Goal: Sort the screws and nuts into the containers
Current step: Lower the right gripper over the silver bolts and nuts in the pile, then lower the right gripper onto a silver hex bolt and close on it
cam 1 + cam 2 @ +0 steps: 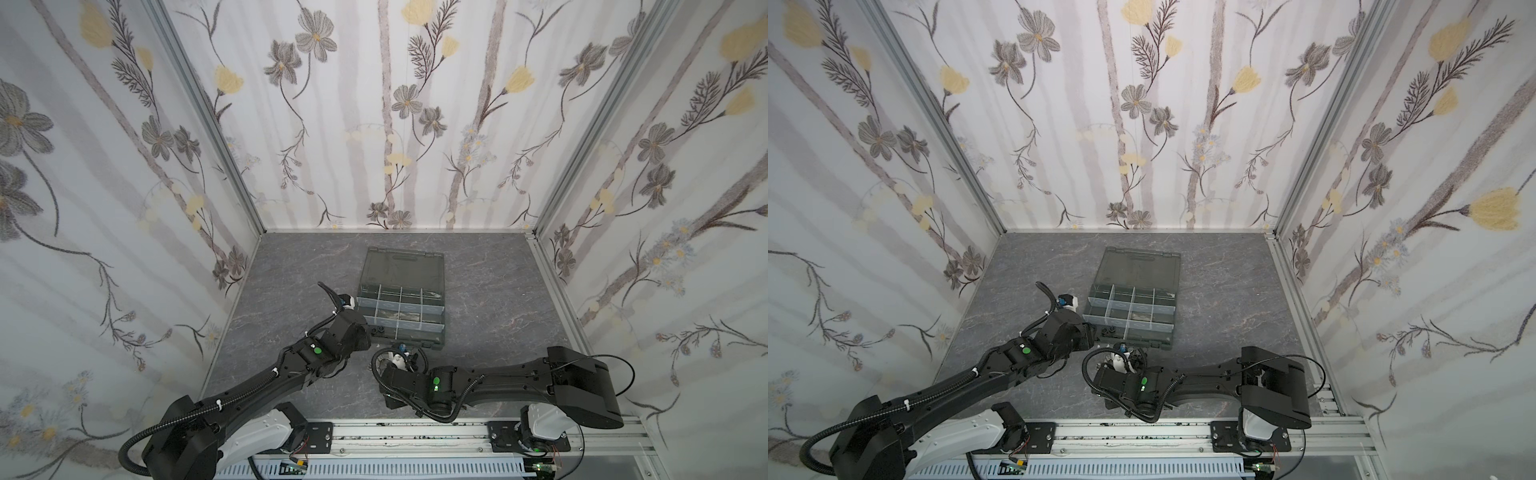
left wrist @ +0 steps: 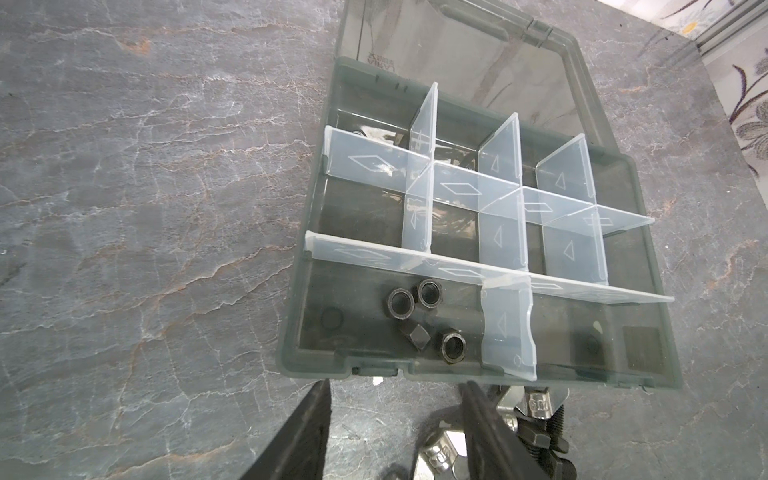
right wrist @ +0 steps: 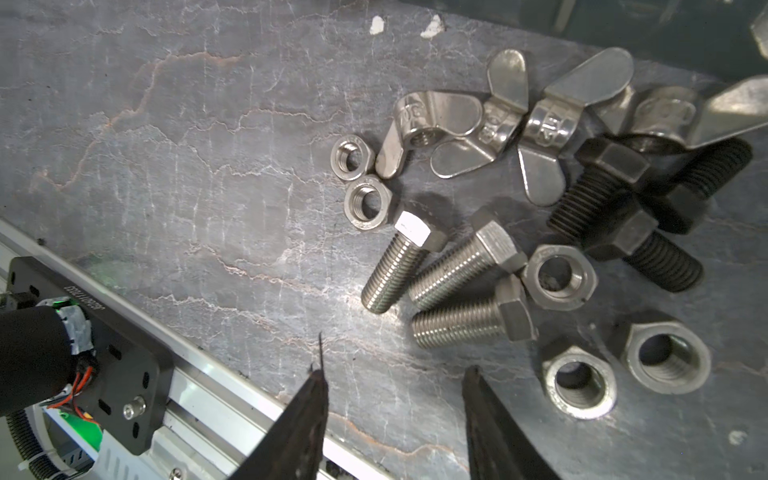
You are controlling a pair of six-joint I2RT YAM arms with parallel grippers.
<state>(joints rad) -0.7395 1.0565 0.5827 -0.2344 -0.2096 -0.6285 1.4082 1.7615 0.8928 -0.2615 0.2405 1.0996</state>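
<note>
Pick step in hand: right gripper (image 3: 395, 374) is held part-open, empty, just short of silver bolts (image 3: 395, 266) piled below the organiser case (image 1: 432, 338), lower centre in a top view. Left gripper (image 2: 397, 384) is likewise parted, empty. Four black nuts (image 2: 419, 316) are already binned. One bolt's shaft probably must be straddled next.

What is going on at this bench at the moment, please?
Two robot arms are sorting hardware into an open organiser case. Four black nuts lie in one compartment. Bolts, hex nuts and wing nuts lie loose on the table beside it. The left gripper and the right gripper hover nearby, fingers apart, holding nothing.
</note>
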